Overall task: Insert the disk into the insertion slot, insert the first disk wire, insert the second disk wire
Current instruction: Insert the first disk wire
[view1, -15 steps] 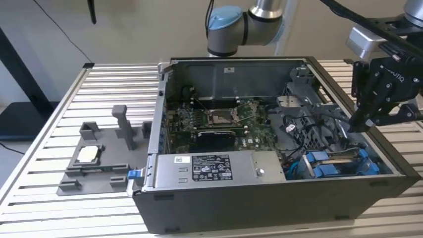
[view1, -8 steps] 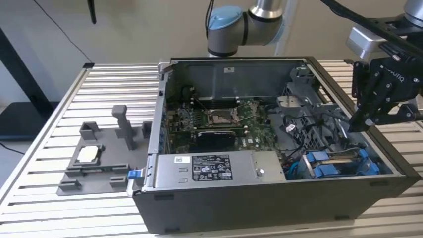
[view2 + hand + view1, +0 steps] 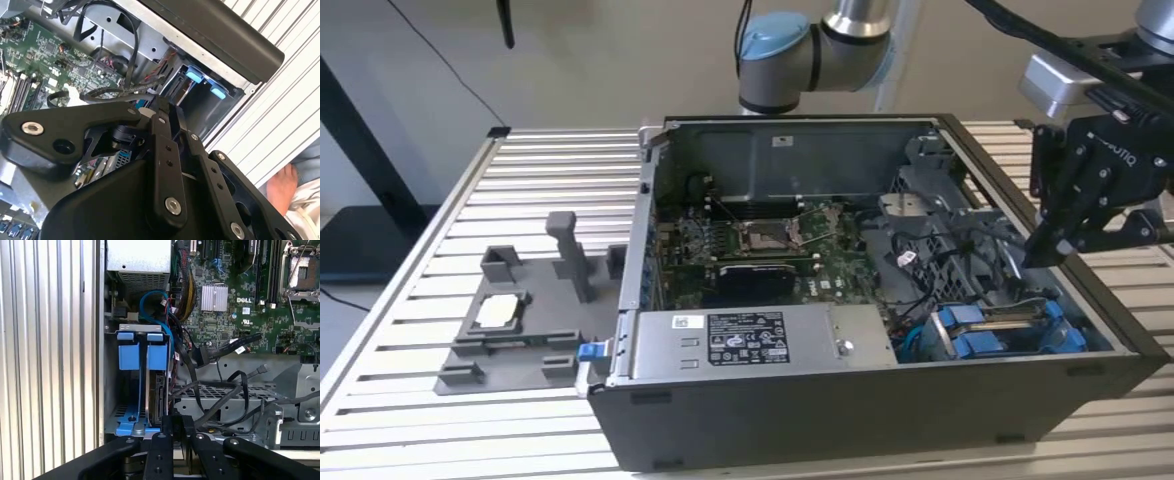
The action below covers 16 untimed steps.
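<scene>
Evidently the jaws of the gripper [image 3: 178,420] were drawn almost together, and something thin was most likely held between them. Just ahead of the tips, the disk [image 3: 160,392] was seen standing on edge in its blue carrier [image 3: 134,357]. It was seated inside the insertion slot [image 3: 116,413], so the first step was judged complete.

Close beside the tips, on the side away from the carrier, a tangle of black cables [image 3: 220,400] was draped over a grey perforated bracket [image 3: 265,401]. One black connector [image 3: 202,356] hung loose a little further ahead. A blue cable [image 3: 150,296] was looped beyond the carrier's tabs; whether its end was plugged into the disk could not be told. Further out lay the motherboard [image 3: 235,325], and in the exterior view the case wall [image 3: 854,420] was seen running close under the arm.

Several hazards were judged likely from this position:
- The draped cables could be snagged by the closed tips if the gripper were lowered, and the loose connector could be dragged out of reach.
- The disk's edge or the carrier tabs could be struck, since both lay so near the tips, and the seated disk could be knocked askew.
- A connector gripped off-centre or tilted could be jammed at its port, or slipped from so narrow a hold.
- The rim of the case could be clipped by the wrist.
</scene>
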### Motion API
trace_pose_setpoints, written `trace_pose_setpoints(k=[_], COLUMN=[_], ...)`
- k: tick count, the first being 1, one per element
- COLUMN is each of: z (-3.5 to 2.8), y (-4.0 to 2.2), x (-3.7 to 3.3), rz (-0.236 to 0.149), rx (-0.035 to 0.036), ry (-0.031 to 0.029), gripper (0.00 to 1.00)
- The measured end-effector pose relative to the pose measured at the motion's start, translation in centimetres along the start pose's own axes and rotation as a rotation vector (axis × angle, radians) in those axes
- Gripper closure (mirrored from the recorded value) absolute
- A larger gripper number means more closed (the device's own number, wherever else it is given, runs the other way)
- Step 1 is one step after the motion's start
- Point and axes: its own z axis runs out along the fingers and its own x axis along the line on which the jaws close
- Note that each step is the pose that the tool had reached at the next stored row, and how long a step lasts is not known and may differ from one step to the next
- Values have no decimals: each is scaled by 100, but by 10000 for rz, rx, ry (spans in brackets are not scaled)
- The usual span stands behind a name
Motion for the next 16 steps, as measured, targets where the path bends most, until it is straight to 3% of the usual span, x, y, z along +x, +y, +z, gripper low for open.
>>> trace_pose_setpoints(k=[3, 11, 16], z=[9, 119, 188], y=[-9, -21, -33], x=[1, 6, 8], rz=[1, -2, -3], rx=[-109, -112, -113], ry=[127, 300, 375], gripper=[81, 81, 81])
